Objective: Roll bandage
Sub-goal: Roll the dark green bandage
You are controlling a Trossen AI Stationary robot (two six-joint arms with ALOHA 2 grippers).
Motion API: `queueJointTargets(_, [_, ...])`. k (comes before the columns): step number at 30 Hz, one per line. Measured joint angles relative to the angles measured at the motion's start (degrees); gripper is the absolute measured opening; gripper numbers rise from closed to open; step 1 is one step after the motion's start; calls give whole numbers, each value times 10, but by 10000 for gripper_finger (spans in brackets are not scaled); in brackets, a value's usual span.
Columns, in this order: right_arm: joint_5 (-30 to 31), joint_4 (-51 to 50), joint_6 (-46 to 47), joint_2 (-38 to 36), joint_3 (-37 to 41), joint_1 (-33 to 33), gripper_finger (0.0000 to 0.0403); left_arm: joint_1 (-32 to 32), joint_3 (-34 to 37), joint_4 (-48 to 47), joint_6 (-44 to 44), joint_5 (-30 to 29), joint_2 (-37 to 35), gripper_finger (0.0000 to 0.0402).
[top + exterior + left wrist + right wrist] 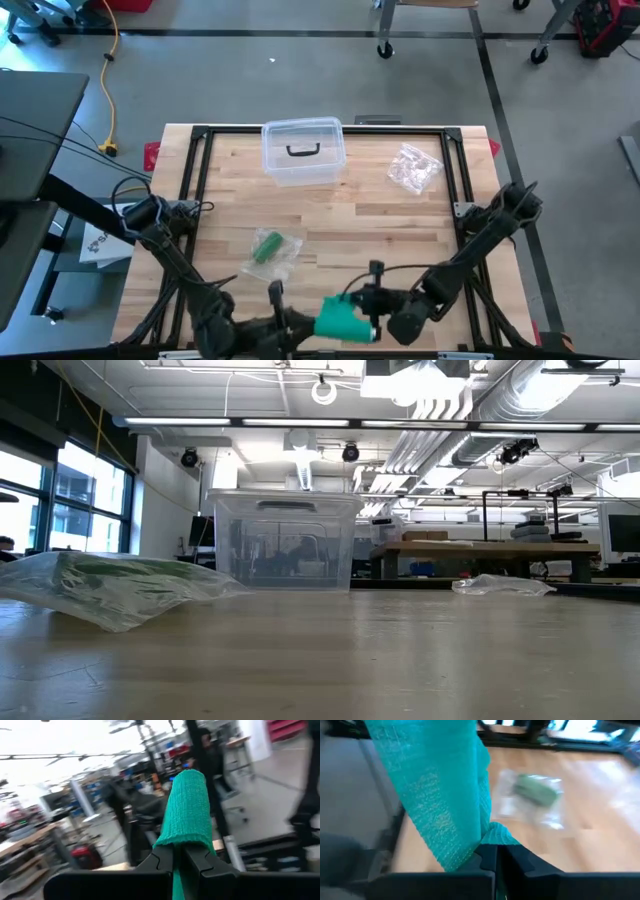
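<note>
A teal bandage (340,318) hangs in the air over the table's near edge, between my two grippers. My left gripper (296,320) is shut on its left end and my right gripper (374,318) on its right end. In the left wrist view the bandage (187,805) stands up from the fingers as a rounded, rolled band. In the right wrist view it (435,795) spreads as a wide, loose sheet. The low view shows neither the bandage nor a gripper. My left gripper pinches the bandage between its two fingers (202,862) at a gathered, narrow part (178,851). A strip runs on down between the fingers. The bandage is clear of the table and rises beyond the fingertips. My right gripper pinches a bunched lower edge of the bandage (496,834) between its two fingers (512,857), slanting down toward the table. The wide sheet runs away from the fingertips, lifted clear of the wood. Whether it has one layer or several I cannot tell.
A green roll in a clear plastic bag (272,250) lies on the wood just beyond the grippers. A clear lidded box (303,150) stands at the far middle, and a crumpled clear bag (415,168) lies at the far right. A black frame (200,135) borders the table.
</note>
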State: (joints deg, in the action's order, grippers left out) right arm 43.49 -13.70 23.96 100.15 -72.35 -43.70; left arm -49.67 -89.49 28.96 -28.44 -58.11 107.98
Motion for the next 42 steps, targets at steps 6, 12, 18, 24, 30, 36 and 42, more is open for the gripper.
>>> queueJointTargets(6, [1, -27, -35, -1, -12, 32, 63, -15, 0, -73, 93, 80, 0, 1])
queueJointTargets(12, [-9, -23, -3, -1, -16, 63, 158, -14, 1, -186, 259, 196, 0, 1])
queueJointTargets(18, [-88, -38, 76, -2, -11, 96, 191, -18, 1, -224, 326, 228, 0, 1])
queueJointTargets(24, [-129, -2, 163, 3, 26, 119, 193, -18, 1, -256, 378, 259, 1, 1])
queueJointTargets(30, [-332, 193, 84, 4, 87, 134, 193, -12, 1, -290, 412, 261, 9, 1])
queueJointTargets(36, [-364, 302, -14, -9, 110, 137, 193, -10, 1, -279, 374, 242, 11, 1])
queueJointTargets(42, [-326, 275, -170, -14, 102, 118, 193, -10, 1, -256, 352, 242, 10, 1])
